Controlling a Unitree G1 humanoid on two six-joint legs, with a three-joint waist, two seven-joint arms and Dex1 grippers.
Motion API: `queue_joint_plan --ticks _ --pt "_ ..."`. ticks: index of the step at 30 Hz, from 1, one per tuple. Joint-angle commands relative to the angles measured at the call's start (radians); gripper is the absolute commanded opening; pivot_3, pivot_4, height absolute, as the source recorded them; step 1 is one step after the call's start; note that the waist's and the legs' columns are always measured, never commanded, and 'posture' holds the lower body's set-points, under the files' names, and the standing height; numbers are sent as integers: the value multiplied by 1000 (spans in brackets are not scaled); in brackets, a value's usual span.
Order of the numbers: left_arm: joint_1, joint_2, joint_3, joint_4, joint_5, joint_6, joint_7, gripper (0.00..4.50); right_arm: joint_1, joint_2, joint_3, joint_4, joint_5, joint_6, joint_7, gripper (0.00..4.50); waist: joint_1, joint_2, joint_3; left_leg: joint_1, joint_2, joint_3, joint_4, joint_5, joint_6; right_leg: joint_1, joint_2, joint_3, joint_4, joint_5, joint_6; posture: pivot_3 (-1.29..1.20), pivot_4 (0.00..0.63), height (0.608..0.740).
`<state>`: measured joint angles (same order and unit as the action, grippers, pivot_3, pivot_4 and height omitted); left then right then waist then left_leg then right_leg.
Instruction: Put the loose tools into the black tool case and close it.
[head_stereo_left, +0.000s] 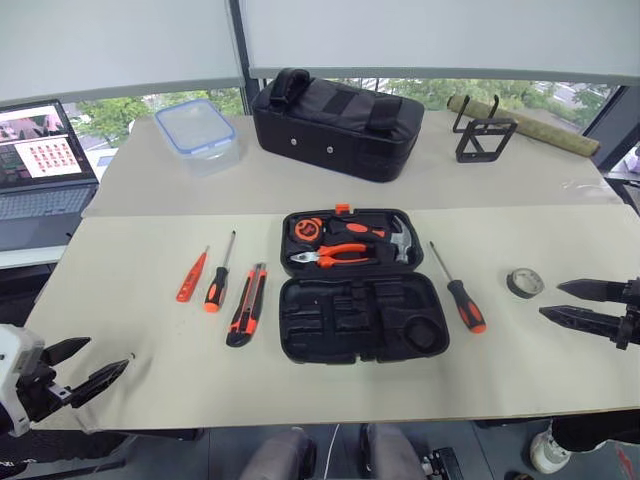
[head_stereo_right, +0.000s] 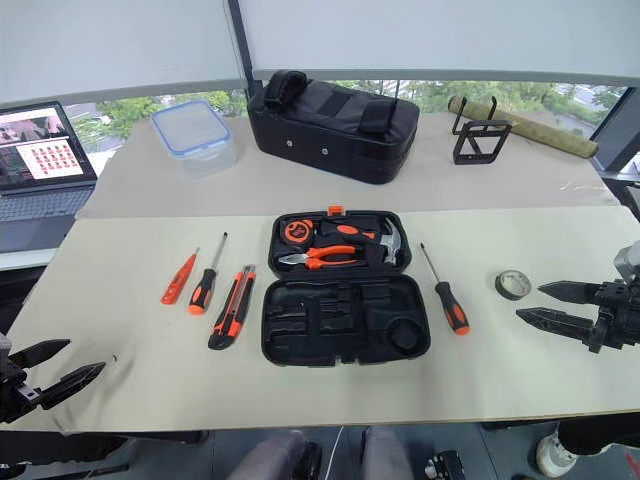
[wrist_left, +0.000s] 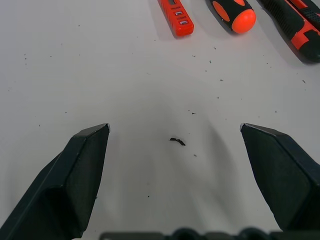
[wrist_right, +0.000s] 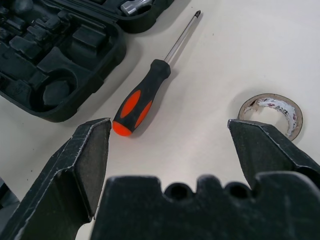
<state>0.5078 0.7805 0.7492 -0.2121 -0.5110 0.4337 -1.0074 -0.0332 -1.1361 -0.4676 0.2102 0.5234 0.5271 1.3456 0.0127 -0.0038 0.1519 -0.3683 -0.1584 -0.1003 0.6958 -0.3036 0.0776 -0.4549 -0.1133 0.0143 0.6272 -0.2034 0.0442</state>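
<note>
Both grippers spread wide and empty, right gripper (wrist_right: 170, 127) near the screwdriver (wrist_right: 145, 97), tape roll (wrist_right: 272, 112) seemingly just beside one finger

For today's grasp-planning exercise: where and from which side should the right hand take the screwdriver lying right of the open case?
Grip the screwdriver by its thick black-and-orange handle, from above, fingers across it. It lies flat, clear of the tool case; the shaft is thin.

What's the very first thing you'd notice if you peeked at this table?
The open black tool case in the middle of the table, with bright orange pliers in its far half. To its left lie two screwdrivers and an orange-black utility knife; to its right, another screwdriver and a tape roll. Behind sits a big black bag.
</note>
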Motion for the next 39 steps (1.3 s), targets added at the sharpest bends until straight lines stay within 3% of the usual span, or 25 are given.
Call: queue_joint_plan --ticks 1,9,16,24,32,33,39 --pt "-19 10 -4 -13 17 -7 33 4500 17 -3 -51 -9 1 -26 1 4334 0 0 0 0 0 0 0 0 0 0 0 0 0 0 0 0 150 717" --pt "-301 60 -123 -252 -140 463 329 4500 -68 55 -61 -322 123 81 -145 4334 8 0 0 0 0 0 3 1 -1 0 1 0 2 1 0 0 150 717" --pt "-649 6 -262 -295 -232 870 601 4500 -106 125 42 -596 205 126 -226 4334 5 -1 0 0 0 -1 2 1 -3 -1 2 -1 3 2 0 0 150 717" --pt "-845 -102 -482 -201 -109 933 767 4500 -145 242 176 -726 249 138 -331 4334 6 -3 1 0 -1 -1 5 2 -3 0 2 -1 3 2 0 0 150 717" --pt "-867 -181 -591 -89 -22 878 785 4500 -148 275 205 -756 260 140 -391 4334 9 -3 1 0 -1 -1 5 2 -3 -1 2 -1 4 2 0 0 150 717" --pt "-863 -193 -594 -80 -20 874 781 3979 -146 275 207 -758 261 138 -394 4500 9 -3 0 0 -1 -1 5 2 -3 -1 2 -1 4 2 0 0 150 717" --pt "-869 -208 -581 -59 13 838 772 1861 -151 275 214 -757 263 137 -406 4500 26 -3 0 0 -1 -1 7 3 -4 0 2 -1 5 3 0 0 150 717"
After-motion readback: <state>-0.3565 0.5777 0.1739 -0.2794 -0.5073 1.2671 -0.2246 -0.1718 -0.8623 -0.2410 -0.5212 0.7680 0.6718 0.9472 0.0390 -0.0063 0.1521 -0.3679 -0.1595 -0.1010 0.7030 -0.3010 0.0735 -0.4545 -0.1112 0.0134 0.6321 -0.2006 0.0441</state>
